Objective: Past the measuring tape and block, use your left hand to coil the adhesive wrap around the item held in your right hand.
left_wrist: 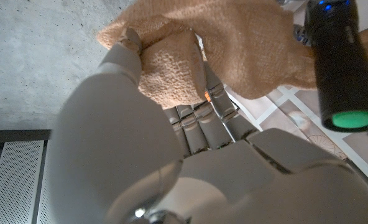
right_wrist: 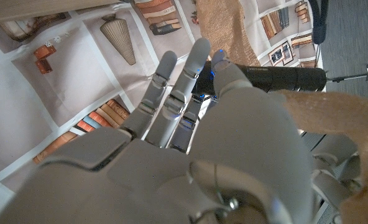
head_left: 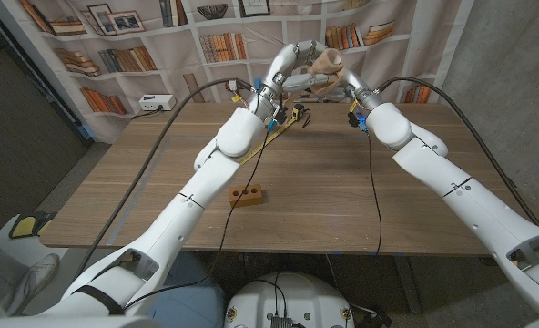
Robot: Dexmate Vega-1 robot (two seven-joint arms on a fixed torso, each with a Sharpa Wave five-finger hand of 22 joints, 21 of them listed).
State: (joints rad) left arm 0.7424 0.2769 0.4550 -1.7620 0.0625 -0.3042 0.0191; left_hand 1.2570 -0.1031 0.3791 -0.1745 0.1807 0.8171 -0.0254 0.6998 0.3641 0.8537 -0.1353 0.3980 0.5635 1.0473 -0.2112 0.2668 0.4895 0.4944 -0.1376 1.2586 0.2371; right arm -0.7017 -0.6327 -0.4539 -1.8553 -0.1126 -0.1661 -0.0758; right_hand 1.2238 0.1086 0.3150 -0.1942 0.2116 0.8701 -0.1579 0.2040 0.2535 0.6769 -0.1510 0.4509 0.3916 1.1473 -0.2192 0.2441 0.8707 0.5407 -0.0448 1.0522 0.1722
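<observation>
Both hands are raised above the table's far edge, close together. My left hand (head_left: 297, 58) (left_wrist: 171, 162) grips a tan roll of adhesive wrap (left_wrist: 171, 68). A loose band of the wrap (left_wrist: 252, 43) (head_left: 327, 64) stretches over to a black flashlight (left_wrist: 342, 62) with a green end button. My right hand (head_left: 345, 80) (right_wrist: 190, 143) holds that flashlight (right_wrist: 283, 78) between thumb and fingers. In the right wrist view, tan wrap (right_wrist: 224, 28) crosses the flashlight's body and more of it hangs beside the hand.
A yellow measuring tape (head_left: 284, 121) lies on the wooden table (head_left: 342, 191) under my left forearm. An orange block with three holes (head_left: 248, 194) sits nearer the front. Black cables trail over the table. A white power strip (head_left: 157, 102) lies at the far left edge.
</observation>
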